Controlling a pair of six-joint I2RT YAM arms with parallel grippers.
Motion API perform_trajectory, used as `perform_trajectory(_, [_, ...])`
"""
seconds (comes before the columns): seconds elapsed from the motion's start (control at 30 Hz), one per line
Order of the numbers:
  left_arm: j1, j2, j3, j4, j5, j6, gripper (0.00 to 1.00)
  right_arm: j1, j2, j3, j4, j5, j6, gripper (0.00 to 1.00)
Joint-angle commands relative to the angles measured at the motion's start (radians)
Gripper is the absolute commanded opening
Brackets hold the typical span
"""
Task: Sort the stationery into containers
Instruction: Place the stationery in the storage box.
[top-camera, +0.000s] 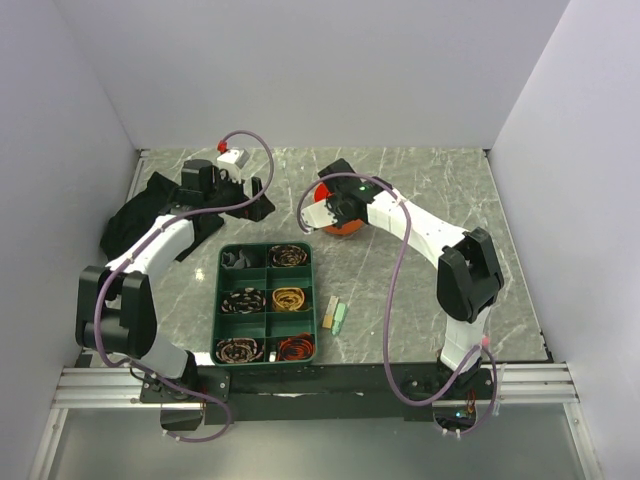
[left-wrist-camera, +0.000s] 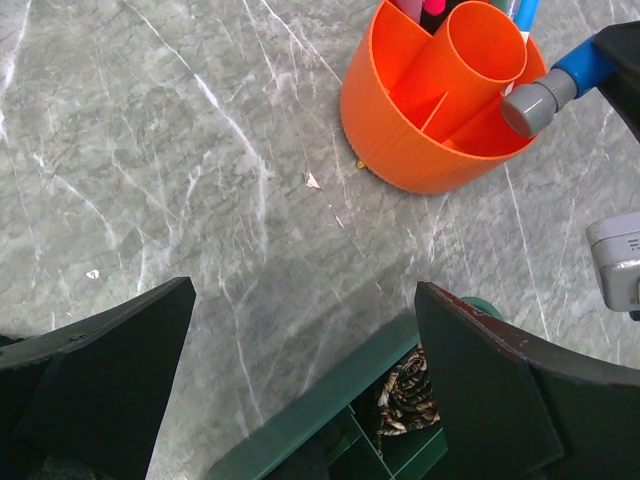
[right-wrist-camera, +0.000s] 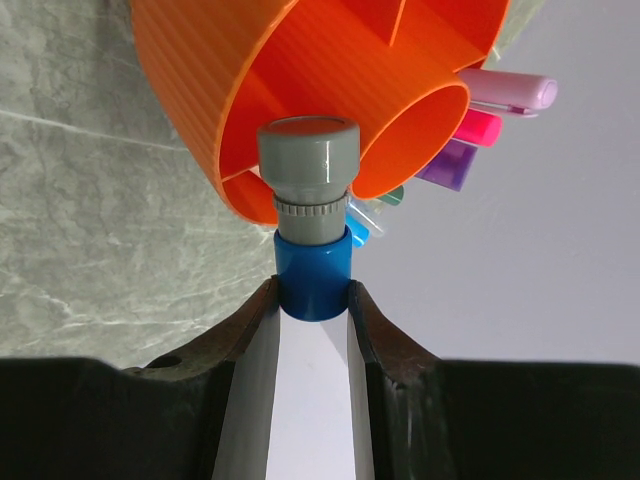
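The round orange pot (top-camera: 343, 227) stands at the middle back of the table, mostly under my right gripper (top-camera: 335, 205). In the right wrist view my right gripper (right-wrist-camera: 313, 300) is shut on a blue-and-grey capped piece (right-wrist-camera: 310, 200), whose grey end points into the pot (right-wrist-camera: 300, 70). Pink (right-wrist-camera: 480, 128) and purple (right-wrist-camera: 450, 165) markers stand in the pot. The left wrist view shows the pot (left-wrist-camera: 420, 110) and the held piece (left-wrist-camera: 550, 85). My left gripper (left-wrist-camera: 305, 380) is open and empty over the table. A beige block (top-camera: 329, 311) and a pale green block (top-camera: 341, 318) lie beside the tray.
A green divided tray (top-camera: 218, 300) with coiled bands sits front centre; its far rim (left-wrist-camera: 310, 410) lies below my left gripper. A black cloth (top-camera: 140, 215) lies at the left. The small white box (top-camera: 232, 155) at the back left is my left gripper's camera.
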Motion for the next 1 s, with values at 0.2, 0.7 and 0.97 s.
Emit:
perform_trajectory(0.2, [0.014,-0.008,0.013,0.047,0.028,-0.046,0.99,0.039,0.008,0.008,0.055,0.038,0.012,0.27])
perform_trajectory(0.7, [0.014,0.007,0.025,0.078,0.043,-0.072,0.99,0.056,0.064,0.025,0.045,0.127,0.08,0.39])
perform_trajectory(0.97, [0.014,0.018,0.027,0.083,0.057,-0.077,1.0,0.064,0.034,0.037,0.056,0.126,0.162,0.59])
